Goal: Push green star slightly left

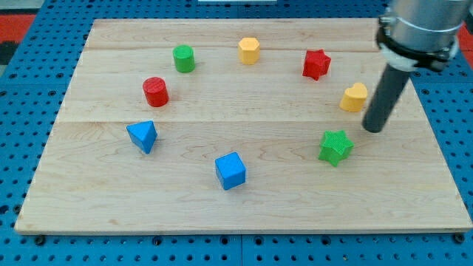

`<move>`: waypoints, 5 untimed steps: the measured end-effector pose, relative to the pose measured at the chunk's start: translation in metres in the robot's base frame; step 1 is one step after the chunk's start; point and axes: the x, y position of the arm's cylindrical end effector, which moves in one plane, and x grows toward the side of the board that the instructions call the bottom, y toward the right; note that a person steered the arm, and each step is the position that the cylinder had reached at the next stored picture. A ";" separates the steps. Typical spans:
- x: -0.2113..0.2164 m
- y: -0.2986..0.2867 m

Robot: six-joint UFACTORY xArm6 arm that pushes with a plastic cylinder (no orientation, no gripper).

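The green star (335,146) lies on the wooden board (244,207) at the view's right, below the yellow heart (354,97). My tip (374,128) rests on the board just up and to the right of the green star, a small gap away, and just below and right of the yellow heart. The dark rod rises from the tip toward the view's top right.
A red star (316,64), yellow hexagon block (249,50), green cylinder (183,58), red cylinder (156,91), blue triangular block (143,136) and blue cube (230,170) form a ring on the board. A blue pegboard surrounds the board.
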 end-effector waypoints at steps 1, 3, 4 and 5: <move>0.062 -0.002; 0.047 -0.040; 0.024 -0.051; 0.013 0.025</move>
